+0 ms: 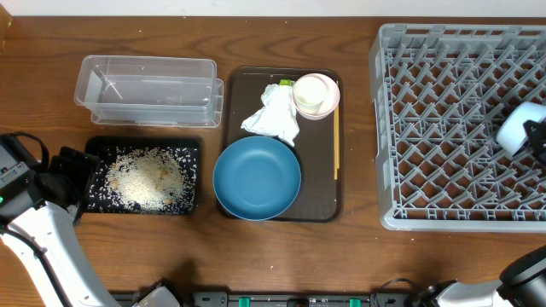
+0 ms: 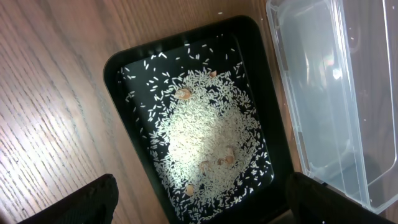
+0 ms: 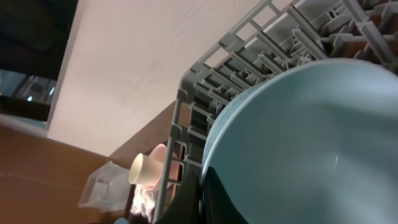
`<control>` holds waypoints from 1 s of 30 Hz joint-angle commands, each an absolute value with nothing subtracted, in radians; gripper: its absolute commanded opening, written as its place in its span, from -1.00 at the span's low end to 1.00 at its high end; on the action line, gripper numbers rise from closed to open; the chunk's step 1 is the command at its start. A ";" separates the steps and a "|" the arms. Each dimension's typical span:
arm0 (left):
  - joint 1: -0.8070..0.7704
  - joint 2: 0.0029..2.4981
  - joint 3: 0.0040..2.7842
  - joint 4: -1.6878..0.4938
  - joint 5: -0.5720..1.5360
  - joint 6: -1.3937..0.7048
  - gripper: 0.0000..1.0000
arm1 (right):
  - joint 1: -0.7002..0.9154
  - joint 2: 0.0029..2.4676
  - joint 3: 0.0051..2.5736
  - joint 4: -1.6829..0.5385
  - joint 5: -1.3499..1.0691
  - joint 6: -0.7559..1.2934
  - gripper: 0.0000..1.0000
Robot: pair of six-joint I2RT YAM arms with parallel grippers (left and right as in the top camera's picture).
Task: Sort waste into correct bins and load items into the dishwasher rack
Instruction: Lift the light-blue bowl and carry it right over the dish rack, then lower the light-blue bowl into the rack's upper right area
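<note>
Bowls (image 1: 257,178) (image 1: 517,126) two, bins (image 1: 147,61) (image 1: 195,170) two, cup (image 1: 316,94) one

Left of the black tray (image 1: 198,175), the left arm (image 1: 43,230) shows a rounded white link, thin dark cable (image 1: 24,247) and matte black fingers (image 2: 87,202)

Two bowls: dark blue bowl (image 1: 257,177), light blue bowl (image 1: 519,126). One cup (image 1: 316,95). One napkin (image 1: 274,115). One clear container (image 1: 149,89), one black tray (image 1: 192,202), one brown tray (image 1: 321,183), one rack (image 1: 444,128).
</note>
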State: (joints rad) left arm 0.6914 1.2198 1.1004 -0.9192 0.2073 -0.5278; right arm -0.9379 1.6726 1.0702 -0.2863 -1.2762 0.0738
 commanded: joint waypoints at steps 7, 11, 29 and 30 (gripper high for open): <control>0.695 1.222 1.117 -0.923 0.208 -0.537 0.77 | -0.956 1.680 1.066 -0.219 -1.321 0.032 -0.98; 0.695 1.222 1.117 -0.923 0.208 -0.537 0.77 | -0.957 1.693 1.066 -0.220 -1.312 0.032 -0.98; 0.695 1.222 1.117 -0.923 0.208 -0.537 0.77 | -1.030 1.703 1.066 -0.226 -1.254 0.188 -0.98; 0.695 1.222 1.117 -0.923 0.208 -0.537 0.77 | -1.030 1.702 1.066 -0.225 -1.253 0.198 -0.97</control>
State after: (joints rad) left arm 0.6914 1.2198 1.1004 -0.9192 0.2073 -0.5278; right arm -1.0210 1.6951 1.0676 -0.2199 -1.2640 0.1501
